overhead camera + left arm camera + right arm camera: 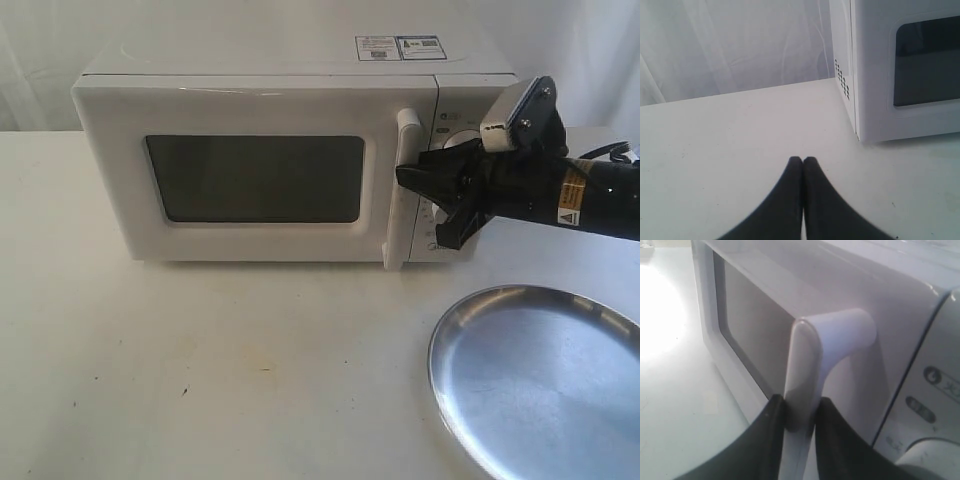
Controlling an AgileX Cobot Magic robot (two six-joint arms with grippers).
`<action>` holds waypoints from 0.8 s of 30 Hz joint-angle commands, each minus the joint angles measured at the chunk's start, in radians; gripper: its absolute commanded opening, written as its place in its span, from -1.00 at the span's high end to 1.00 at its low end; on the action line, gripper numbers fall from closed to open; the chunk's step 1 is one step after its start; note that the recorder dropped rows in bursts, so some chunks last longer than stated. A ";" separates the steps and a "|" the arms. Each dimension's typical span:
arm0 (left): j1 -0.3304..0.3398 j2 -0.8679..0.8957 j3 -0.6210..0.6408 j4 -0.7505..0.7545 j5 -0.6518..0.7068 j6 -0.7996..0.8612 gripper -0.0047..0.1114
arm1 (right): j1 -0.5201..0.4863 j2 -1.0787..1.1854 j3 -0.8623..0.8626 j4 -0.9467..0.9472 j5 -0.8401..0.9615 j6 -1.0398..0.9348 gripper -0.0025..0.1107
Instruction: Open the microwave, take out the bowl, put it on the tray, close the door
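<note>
The white microwave (270,150) stands at the back of the table, its door (250,180) looking closed in front of the dark window. My right gripper (412,182) is shut on the door's vertical white bar handle (802,370), with a black finger pressed on each side of the bar. My left gripper (803,161) hangs shut and empty over the bare tabletop, beside the microwave's side (842,70). The shiny silver tray (540,375) lies at the front right. The bowl is hidden from view.
Two round dials (455,140) sit on the control panel right of the handle, partly behind my right arm (570,195). A white cloth backdrop (735,45) hangs behind the white table (220,370).
</note>
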 commanded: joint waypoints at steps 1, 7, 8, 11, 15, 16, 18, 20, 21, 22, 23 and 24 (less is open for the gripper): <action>-0.004 -0.002 -0.003 -0.008 -0.004 0.000 0.92 | 0.023 -0.013 0.020 -0.292 -0.215 -0.010 0.96; -0.004 -0.002 -0.003 -0.008 -0.004 0.000 0.92 | 0.023 -0.046 0.022 -0.373 -0.215 0.040 0.96; -0.004 -0.002 -0.003 -0.008 -0.004 0.000 0.92 | 0.023 -0.057 0.024 -0.382 -0.215 0.045 0.96; -0.004 -0.002 -0.003 -0.008 -0.004 0.000 0.92 | 0.023 -0.109 0.041 -0.419 -0.215 0.080 0.96; -0.004 -0.002 -0.003 -0.008 -0.004 0.000 0.92 | 0.028 -0.155 0.077 -0.419 -0.215 0.054 0.96; -0.004 -0.002 -0.003 -0.008 -0.004 0.000 0.92 | 0.028 -0.160 0.082 -0.417 -0.215 0.054 0.96; -0.004 -0.002 -0.003 -0.008 -0.004 0.000 0.92 | 0.028 -0.160 0.082 -0.417 -0.215 0.063 0.96; -0.004 -0.002 -0.003 -0.008 -0.004 0.000 0.92 | 0.028 -0.162 0.082 -0.418 -0.215 0.084 0.96; -0.004 -0.002 -0.003 -0.008 -0.004 0.000 0.92 | 0.028 -0.167 0.082 -0.414 -0.215 0.086 0.96; -0.004 -0.002 -0.003 -0.008 -0.004 0.000 0.92 | 0.028 -0.176 0.082 -0.412 -0.215 0.097 0.96; -0.004 -0.002 -0.003 -0.008 -0.004 0.000 0.92 | 0.019 -0.199 0.082 -0.395 -0.151 0.151 0.96; -0.004 -0.002 -0.003 -0.008 -0.004 0.000 0.92 | 0.017 -0.205 0.082 -0.391 -0.085 0.170 0.96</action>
